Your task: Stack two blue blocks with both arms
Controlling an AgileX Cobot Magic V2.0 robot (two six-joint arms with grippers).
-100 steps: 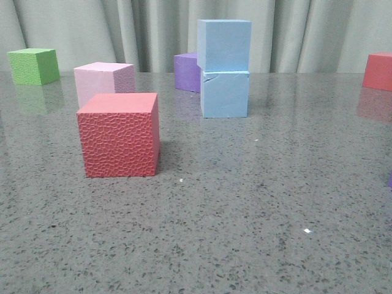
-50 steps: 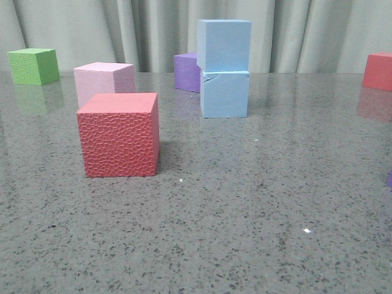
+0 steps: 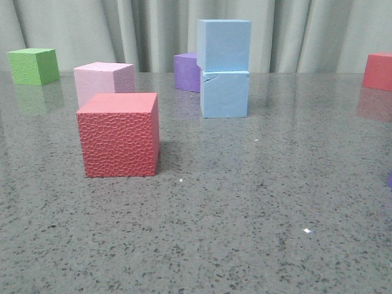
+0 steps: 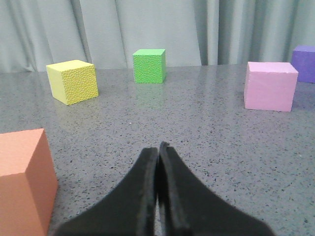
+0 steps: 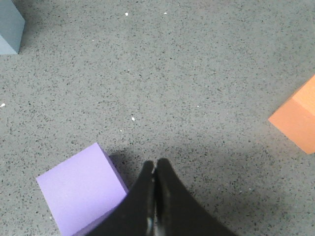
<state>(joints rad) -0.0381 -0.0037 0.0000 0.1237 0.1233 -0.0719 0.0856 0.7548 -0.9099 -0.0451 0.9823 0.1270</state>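
While both arms sit clear of the stack, the two blue blocks stand one on the other, the top block [image 3: 224,45] resting on the lower block [image 3: 225,93], which has a small crack near its top left edge. Their faces are smooth and their edges nearly line up.

Left gripper [image 4: 158,147] has its black, angled fingers pressed together, holding nothing. Bare speckled grey table [image 4: 197,128] stretches ahead of the tips. Just beside the fingers on one side sits an orange cube [image 4: 22,182]; well ahead are a pebbled yellow cube [image 4: 73,81], a green cube [image 4: 149,65] and a smooth pink cube [image 4: 270,86].

Right gripper [image 5: 154,167] is likewise closed on nothing, pointing down at the table. A smooth lilac cube [image 5: 81,194] lies just beside its fingers, whether touching cannot be told. An orange block [image 5: 298,118] lies well apart at the frame edge, with open table between.

In the front view a dimpled red cube [image 3: 119,135] stands near the camera, and a purple cube [image 3: 185,71] sits just behind the stack.
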